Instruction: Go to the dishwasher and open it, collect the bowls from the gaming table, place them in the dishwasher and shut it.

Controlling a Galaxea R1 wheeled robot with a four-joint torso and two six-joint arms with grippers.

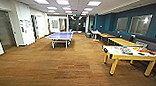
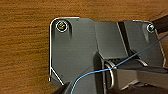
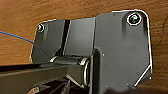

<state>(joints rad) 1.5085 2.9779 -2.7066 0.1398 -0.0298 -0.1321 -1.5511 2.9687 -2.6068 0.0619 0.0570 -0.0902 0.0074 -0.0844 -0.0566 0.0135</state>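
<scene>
Several small flat items in blue, red and dark tones lie on the white top of the gaming table, which stands on yellow legs at your right along the teal wall; they may be the bowls, but you cannot make out their shapes, and I see no dishwasher. Both wrist cameras look straight down at brown wood-grain floor, which suggests arms carried low for driving. Whether either gripper's fingers are spread or pressed together, I cannot tell.

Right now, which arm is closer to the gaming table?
Right, probably. The gaming table stands ahead toward the robot's right, so the right arm is on its side, the left arm farther. Both wrists look down on wood floor.
</scene>
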